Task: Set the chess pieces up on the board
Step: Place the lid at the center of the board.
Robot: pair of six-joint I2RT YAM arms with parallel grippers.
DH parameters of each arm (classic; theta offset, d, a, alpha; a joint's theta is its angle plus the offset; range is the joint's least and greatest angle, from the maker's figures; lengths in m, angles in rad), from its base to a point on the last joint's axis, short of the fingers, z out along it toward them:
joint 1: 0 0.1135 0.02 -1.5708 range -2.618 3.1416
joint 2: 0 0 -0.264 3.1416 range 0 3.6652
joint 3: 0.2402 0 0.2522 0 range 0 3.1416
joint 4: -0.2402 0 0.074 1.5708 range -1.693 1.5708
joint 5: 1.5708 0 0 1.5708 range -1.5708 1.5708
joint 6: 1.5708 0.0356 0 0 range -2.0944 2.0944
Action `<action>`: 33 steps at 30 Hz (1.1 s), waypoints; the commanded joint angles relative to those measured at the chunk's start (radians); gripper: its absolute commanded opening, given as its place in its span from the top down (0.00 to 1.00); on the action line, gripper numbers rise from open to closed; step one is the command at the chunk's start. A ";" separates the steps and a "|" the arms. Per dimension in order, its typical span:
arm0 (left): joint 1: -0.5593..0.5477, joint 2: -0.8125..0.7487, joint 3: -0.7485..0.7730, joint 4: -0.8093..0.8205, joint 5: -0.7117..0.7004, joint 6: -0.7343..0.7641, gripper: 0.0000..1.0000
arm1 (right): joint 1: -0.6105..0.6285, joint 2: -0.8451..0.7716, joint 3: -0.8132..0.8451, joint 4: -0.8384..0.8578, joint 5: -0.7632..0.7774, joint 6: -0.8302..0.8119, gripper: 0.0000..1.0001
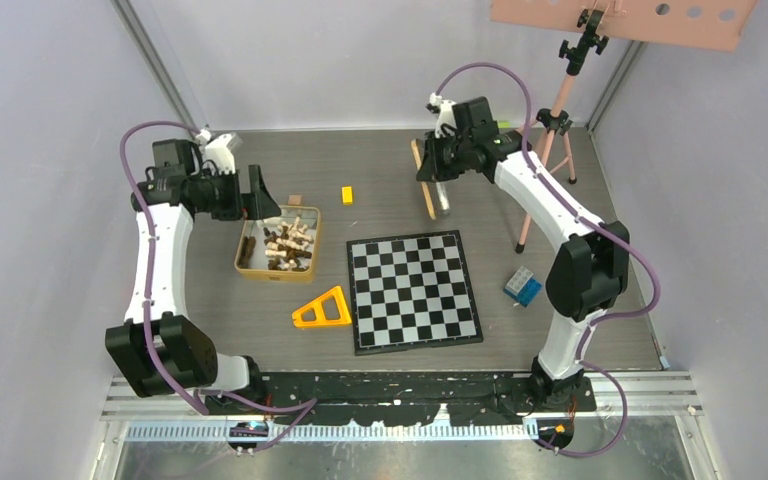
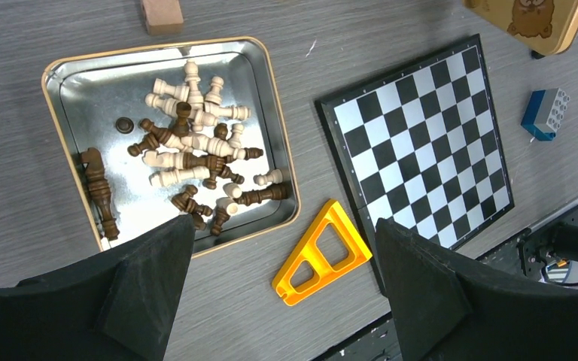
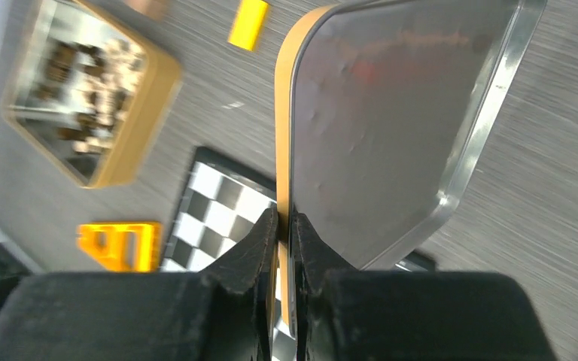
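Observation:
The chess pieces (image 2: pixel 192 154), dark brown and pale beige, lie jumbled in an open gold tin (image 2: pixel 60 90); they also show in the top view (image 1: pixel 285 245). The black-and-white board (image 1: pixel 415 290) lies bare at the table's middle and shows in the left wrist view (image 2: pixel 421 143). My left gripper (image 2: pixel 282 229) is open and empty, held above the tin's far edge. My right gripper (image 3: pixel 282 222) is shut on the rim of the tin lid (image 3: pixel 399 113) and holds it on edge above the table behind the board (image 1: pixel 426 180).
An orange triangular frame (image 1: pixel 322 310) lies left of the board. A yellow block (image 1: pixel 347 195) and a small brown cube (image 1: pixel 295 200) lie behind the tin. A blue brick (image 1: pixel 522 287) sits right of the board. A pink tripod (image 1: pixel 550 150) stands at the back right.

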 commanded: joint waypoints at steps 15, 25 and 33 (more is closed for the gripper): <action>-0.042 -0.041 -0.058 0.083 -0.013 -0.023 0.07 | 0.205 0.543 0.648 -0.294 0.572 -0.174 0.99; -0.091 -0.038 -0.155 0.143 -0.139 0.008 0.07 | 0.222 0.625 0.680 -0.283 0.507 -0.036 0.80; -0.182 0.005 -0.227 0.165 -0.272 0.135 0.07 | 0.210 0.530 0.652 -0.271 0.313 0.031 0.47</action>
